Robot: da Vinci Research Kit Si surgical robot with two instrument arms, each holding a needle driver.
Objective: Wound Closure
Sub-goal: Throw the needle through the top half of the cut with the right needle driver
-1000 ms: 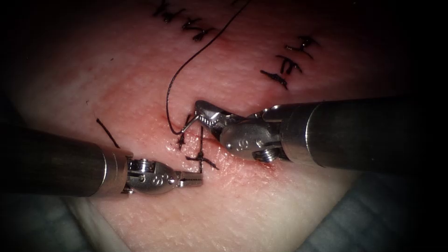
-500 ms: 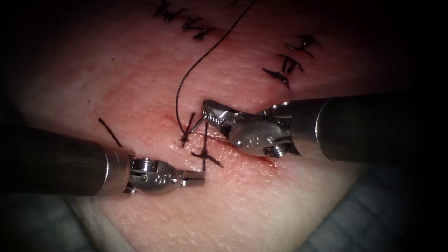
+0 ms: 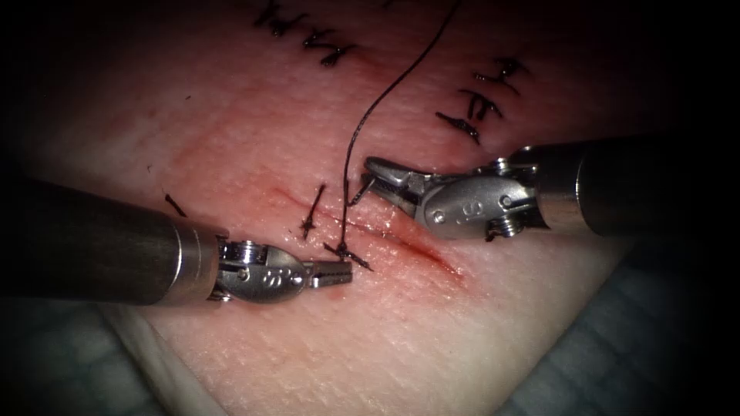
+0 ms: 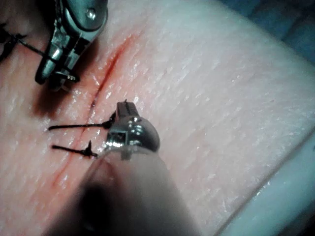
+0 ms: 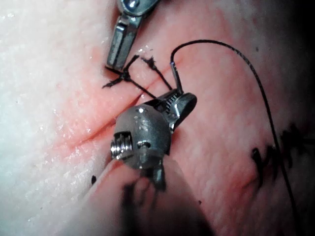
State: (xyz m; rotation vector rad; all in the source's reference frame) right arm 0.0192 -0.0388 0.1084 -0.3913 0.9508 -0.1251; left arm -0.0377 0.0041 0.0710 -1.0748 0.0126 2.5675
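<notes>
Jaws of your right tool are clenched on the needle, apparently close to its thread end, though the exact place along the curve is hard to read. The short visible length of needle slants down from the jaw tips and lies clear of the tissue, over the right side of the cut. Jaws of your left tool are pressed together with nothing seen between them. Their tips rest just beside the nearer knotted stitch, on the left side of the cut.

The thread comes down from the far edge of the field, bends beside your right tool, then ends at the needle held in its jaws. Its loose curve suggests the strand is hanging slack. Gripping the needle itself, rather than the strand, probably serves to control both the point and the trailing thread with one tool.

The open part of the cut, edged with red fluid, lies between the two tools, towards your right shaft. Your left tool's place next to the knot is probably meant to steady that stitch. The right wrist view shows the same arrangement, with the strand arching away from the jaws across bare tissue. Earlier rows of finished stitches sit well apart, on the far side.
</notes>
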